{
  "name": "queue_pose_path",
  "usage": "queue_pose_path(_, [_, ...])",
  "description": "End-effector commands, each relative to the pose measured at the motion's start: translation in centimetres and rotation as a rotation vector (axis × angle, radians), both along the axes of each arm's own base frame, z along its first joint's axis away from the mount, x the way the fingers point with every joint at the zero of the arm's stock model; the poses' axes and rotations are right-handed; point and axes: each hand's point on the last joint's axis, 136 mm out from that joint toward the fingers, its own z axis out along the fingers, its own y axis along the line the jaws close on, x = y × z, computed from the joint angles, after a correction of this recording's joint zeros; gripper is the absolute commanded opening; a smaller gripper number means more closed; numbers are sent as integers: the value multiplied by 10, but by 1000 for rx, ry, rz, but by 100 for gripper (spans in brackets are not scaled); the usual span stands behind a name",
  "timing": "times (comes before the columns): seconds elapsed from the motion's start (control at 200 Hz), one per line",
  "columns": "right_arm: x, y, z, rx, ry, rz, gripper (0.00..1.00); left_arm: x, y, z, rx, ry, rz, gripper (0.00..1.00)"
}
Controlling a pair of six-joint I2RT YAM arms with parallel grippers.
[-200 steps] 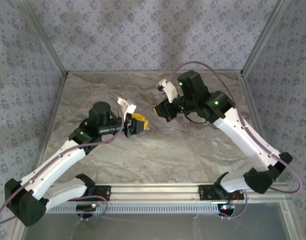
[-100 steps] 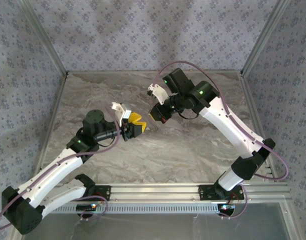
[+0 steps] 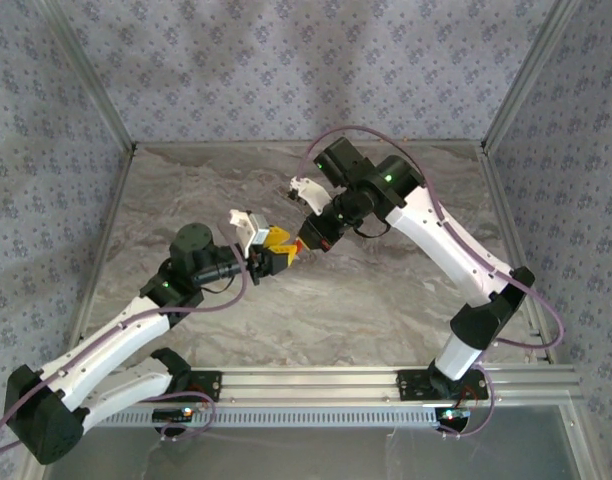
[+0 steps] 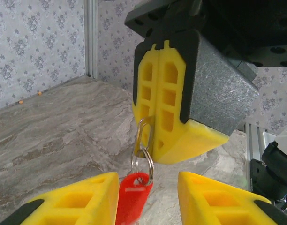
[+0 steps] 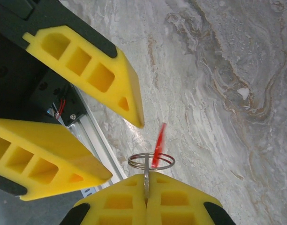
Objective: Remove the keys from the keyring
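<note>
Right claw (image 5: 146, 180): the two yellow fingers are pressed together, clamped on the wire of a silvery ring.
Keyring (image 4: 139, 180): it hangs from the right claw's tip, above the desk and not resting on it, near the middle of the desk.
Silvery rings (image 5: 144, 168): thin wire loops; the upper one runs up into the seam between the right claw's fingers and the lower ones dangle under it.
Red tag (image 4: 133, 201): a flat plastic piece at the bottom of the rings, seen edge-on and slightly tilted from the right wrist.
Left claw (image 4: 147, 177): fingers apart, gripping nothing, with the tag in the gap between them in its own wrist view.
Left claw and tag: the tag lies just beside the finger on the left of that view; whether they touch cannot be told. From the right wrist the tag sits just past the left fingertips.
Claw to claw: in the top view the two tips nearly meet, the left one on the left and the right one slightly farther away and to the right.
Right arm (image 3: 436, 240): white and black, reaching from the near right base in toward the centre.
Left arm (image 3: 126, 330): white and black, stretching from the near left base up to the centre.
Desk (image 5: 218, 93): grey marbled surface with brownish veins.
Rail (image 3: 316, 380): an aluminium strip along the near edge, carrying both bases.
Walls (image 3: 286, 70): pale patterned paper on the left, far and right sides.
</note>
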Motion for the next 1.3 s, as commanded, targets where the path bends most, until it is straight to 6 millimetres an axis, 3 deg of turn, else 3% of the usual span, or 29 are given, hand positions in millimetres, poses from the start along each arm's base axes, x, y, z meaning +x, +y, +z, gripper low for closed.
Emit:
queue_pose_path(0.0, [-12, 1, 9, 29, 17, 38, 0, -7, -5, 16, -34, -78, -34, 39])
queue_pose_path(0.335, [-21, 5, 18, 99, 21, 64, 0, -2, -5, 13, -20, -81, -11, 26])
queue_pose_path(0.67, [-27, 2, 27, 137, 5, 65, 0, -3, -8, 9, -1, -71, -28, 0])
queue_pose_path(1.054, [-19, -4, 38, 203, 10, 2, 0, -8, -8, 2, 12, -81, -32, 0])
queue_pose_path(1.299, [-14, -6, 24, 201, 64, -43, 0, -10, 13, 29, -83, -185, 67, 0])
